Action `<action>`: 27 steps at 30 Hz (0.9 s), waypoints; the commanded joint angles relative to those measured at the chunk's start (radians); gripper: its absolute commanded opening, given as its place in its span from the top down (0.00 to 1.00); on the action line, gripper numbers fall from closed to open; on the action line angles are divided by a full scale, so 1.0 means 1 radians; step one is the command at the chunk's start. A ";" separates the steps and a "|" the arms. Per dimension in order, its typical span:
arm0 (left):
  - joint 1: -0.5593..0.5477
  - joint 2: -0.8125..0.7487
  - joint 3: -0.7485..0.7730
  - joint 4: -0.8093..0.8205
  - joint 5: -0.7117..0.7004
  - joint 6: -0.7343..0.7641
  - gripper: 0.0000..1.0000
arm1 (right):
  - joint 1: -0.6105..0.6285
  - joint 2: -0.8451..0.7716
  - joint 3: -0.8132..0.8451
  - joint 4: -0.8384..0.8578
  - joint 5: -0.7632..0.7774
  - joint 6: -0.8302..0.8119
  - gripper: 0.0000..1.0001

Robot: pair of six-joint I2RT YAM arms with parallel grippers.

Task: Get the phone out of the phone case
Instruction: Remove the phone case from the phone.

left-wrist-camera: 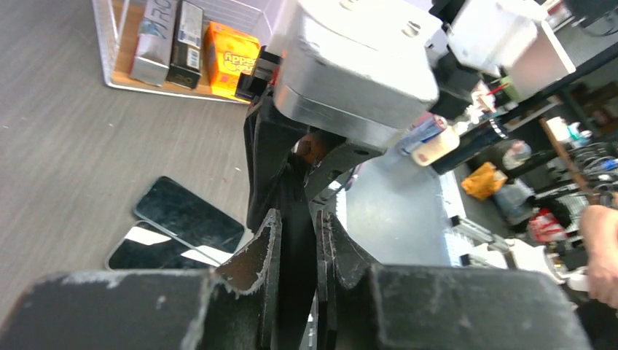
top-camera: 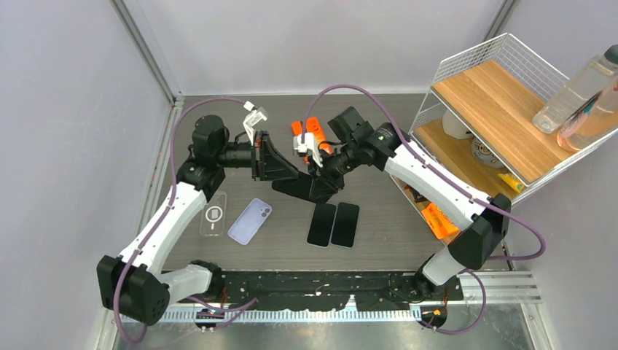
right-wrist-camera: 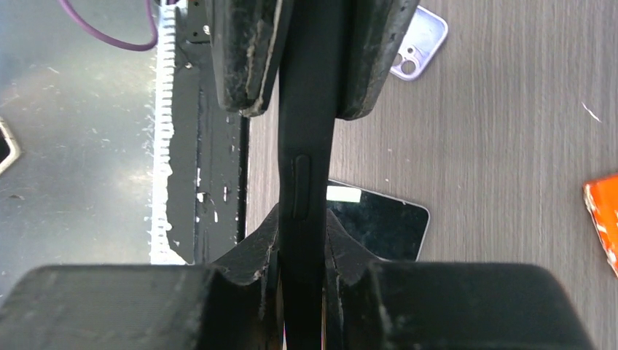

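The left hand [top-camera: 286, 181] and the right hand [top-camera: 326, 181] meet above the middle of the counter [top-camera: 393, 146], and both are clamped on the same black phone case [right-wrist-camera: 306, 146]. It hangs edge-on between them, off the counter. In the right wrist view its thin edge runs straight up from the right hand's own fingers [right-wrist-camera: 251, 240] into the left hand's fingers at the top of the view, with a long side button [right-wrist-camera: 300, 186] between the two grips. Holding opposite ends like this looks meant to let one hand brace the case while the other bends or peels its rim away from the phone.

The phone itself cannot be made out. Only the dark edge shows, so I cannot tell whether it sits fully in the case or has begun to lift. In the top view the two hands cover most of the case, and in the left wrist view the right hand's body fills the space beyond the left fingers.

On the counter directly below the hands lie two dark phones [top-camera: 321, 224], side by side and touching. Further out on the left hand's side lie a lilac phone or case [top-camera: 250, 221] and a clear case [top-camera: 213, 214]. Something orange [top-camera: 306, 130] sits beyond the hands, half hidden by them.
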 commanded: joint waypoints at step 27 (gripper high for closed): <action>0.064 0.400 -0.205 0.627 -0.074 -0.925 1.00 | 0.172 -0.131 0.030 0.246 0.585 -0.081 0.95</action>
